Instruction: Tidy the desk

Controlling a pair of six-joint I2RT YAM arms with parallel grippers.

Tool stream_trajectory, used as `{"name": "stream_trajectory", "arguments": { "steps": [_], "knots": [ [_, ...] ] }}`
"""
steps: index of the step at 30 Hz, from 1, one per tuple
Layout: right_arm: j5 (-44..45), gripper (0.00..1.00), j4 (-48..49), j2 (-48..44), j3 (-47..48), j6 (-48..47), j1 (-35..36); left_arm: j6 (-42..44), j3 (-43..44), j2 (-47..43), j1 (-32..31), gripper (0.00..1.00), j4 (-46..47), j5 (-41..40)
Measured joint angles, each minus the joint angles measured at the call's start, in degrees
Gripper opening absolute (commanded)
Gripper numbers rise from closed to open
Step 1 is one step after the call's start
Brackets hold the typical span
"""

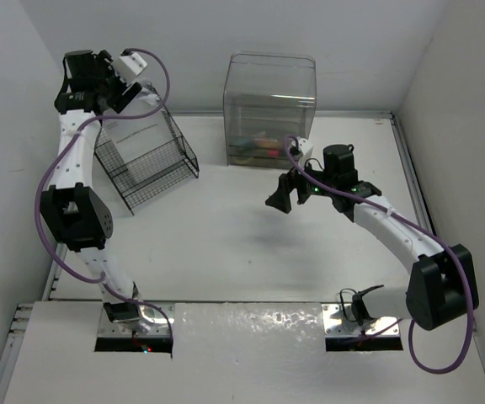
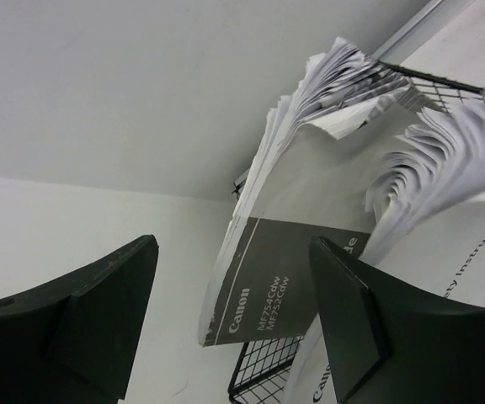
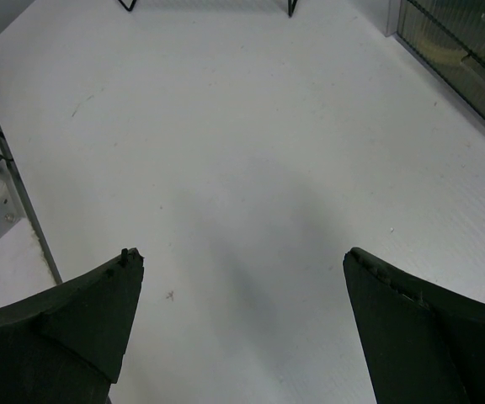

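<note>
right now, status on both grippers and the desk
Left gripper open, by the Canon manuals in the wire rack. Right gripper open, empty, over the desk. Clear bin at back holds small items. Nothing blocking either gripper.

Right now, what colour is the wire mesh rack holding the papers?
Black; the wire mesh rack shows best in the top external view.

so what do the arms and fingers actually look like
The left arm and right arm match: white links, chunky black joints, and a loose purple cable running along each. The fingers are matte black, broad wedges narrowing toward the tips. No markings show on them.
</note>
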Motion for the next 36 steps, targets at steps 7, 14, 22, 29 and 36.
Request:
{"name": "stream_trajectory", "arguments": {
  "steps": [7,14,22,29,36],
  "knots": [
    [-0.2,0.99,-0.3,0.0,0.0,-0.1,0.0,-0.5,-0.8,0.0,0.1,0.71,0.2,-1.3],
    [3.1,0.99,-1.6,0.0,0.0,0.1,0.0,-6.2,-1.4,-2.9,0.1,0.75,4.3,-8.1],
    [18.5,0.99,-4.7,-1.3,-4.9,2.9,0.0,-17.5,-8.5,-19.0,0.6,0.79,4.9,-14.7],
    [33.8,0.99,-9.3,-4.5,-11.8,6.4,-5.1,-21.0,-30.0,-41.2,0.1,0.79,-2.6,-0.5],
    [47.2,0.99,-9.0,-20.0,-25.3,9.3,-15.5,-20.7,-59.6,-48.2,-0.8,0.80,-6.4,7.1]
  ]
}}
